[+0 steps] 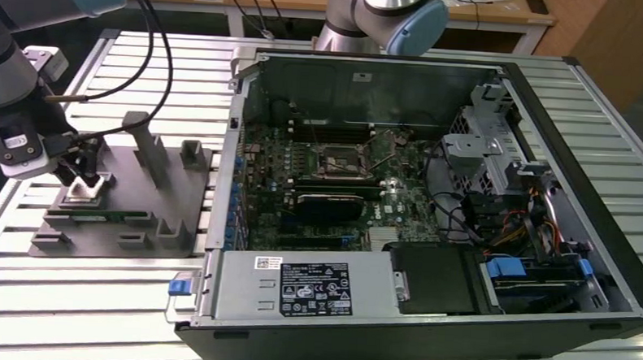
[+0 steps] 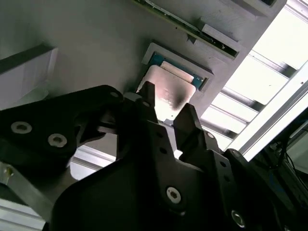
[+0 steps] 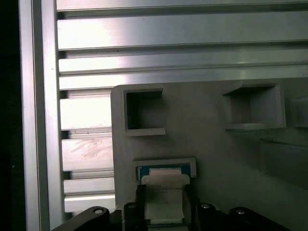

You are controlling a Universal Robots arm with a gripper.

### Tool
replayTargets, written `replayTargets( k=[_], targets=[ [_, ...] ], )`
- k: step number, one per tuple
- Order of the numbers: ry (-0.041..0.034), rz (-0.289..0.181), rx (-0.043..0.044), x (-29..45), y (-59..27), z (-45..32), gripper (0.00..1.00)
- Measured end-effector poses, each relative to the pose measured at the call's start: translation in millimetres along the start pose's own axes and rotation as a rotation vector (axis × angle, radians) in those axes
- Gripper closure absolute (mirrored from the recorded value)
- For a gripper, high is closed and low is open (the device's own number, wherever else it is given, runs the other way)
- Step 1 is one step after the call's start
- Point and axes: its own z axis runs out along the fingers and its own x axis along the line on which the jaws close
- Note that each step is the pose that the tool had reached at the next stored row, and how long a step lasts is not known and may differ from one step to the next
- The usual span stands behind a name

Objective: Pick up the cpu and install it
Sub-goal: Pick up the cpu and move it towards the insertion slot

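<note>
1. One gripper (image 1: 83,174) at the exterior view's left, letting go of the cpu (image 1: 86,190), fingers opening.
2. Cpu at its square pocket (image 3: 163,161) in the grey tray (image 1: 102,235).
3. Further right, open computer case (image 1: 595,241) with motherboard socket (image 1: 339,160), well apart from the tray.

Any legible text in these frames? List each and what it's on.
Nothing can be read.
Black label on the power supply: print too small.
Small white sticker beside it: too small.
Back-wall sticker inside the case: too small.
cpu top, second wrist view: marks blurred.
</note>
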Motion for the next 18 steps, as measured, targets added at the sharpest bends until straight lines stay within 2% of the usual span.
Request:
replayTargets(
  k=[1, 3, 4, 5, 7, 8, 12, 13, 18],
  targets=[
    [0.0000, 0.000, 0.0000, 0.0, 0.0, 0.0, 0.59],
    [0.0000, 0.000, 0.0000, 0.0, 0.0, 0.2, 0.47],
    [0.0000, 0.000, 0.0000, 0.0, 0.0, 0.2, 0.47],
    [0.0000, 0.000, 0.0000, 0.0, 0.0, 0.3, 0.41],
    [0.0000, 0.000, 0.0004, -0.1, 0.0, 0.4, 0.41],
    [0.0002, 0.000, 0.0026, -0.6, 0.1, 0.6, 0.41],
    [0.0077, -0.001, 0.0294, -2.8, 0.1, 1.1, 0.41],
    [0.0084, -0.001, 0.0325, -3.3, 0.1, 1.5, 0.41],
    [0.0093, -0.005, 0.0329, -4.6, 0.2, 4.9, 0.41]
  ],
)
